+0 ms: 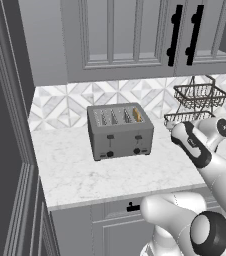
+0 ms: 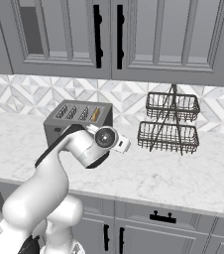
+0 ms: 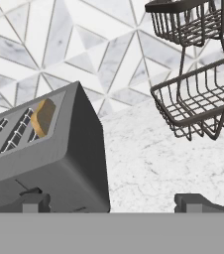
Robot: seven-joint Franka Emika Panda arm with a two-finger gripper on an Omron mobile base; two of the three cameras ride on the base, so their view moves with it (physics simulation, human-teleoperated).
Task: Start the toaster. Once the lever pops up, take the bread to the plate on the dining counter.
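Left base view shows the arm reaching over the counter (image 1: 85,175), pincer (image 3: 111,202) spread wide and empty right of the toaster (image 1: 120,131), whose front faces the robot, bread (image 1: 137,114) upright in its rightmost slot.

The white arm (image 1: 220,175) rises from the lower corner of both base views, bends at a dark-jointed elbow and reaches forward at about counter height. Its wrist (image 2: 105,138) is turned sideways, with a round dark-ringed joint facing the right base camera. In the hand view the gripper (image 3: 111,202) points roughly level (the frame is rolled), and its two dark fingertips (image 3: 34,202) stand wide apart with nothing between them.
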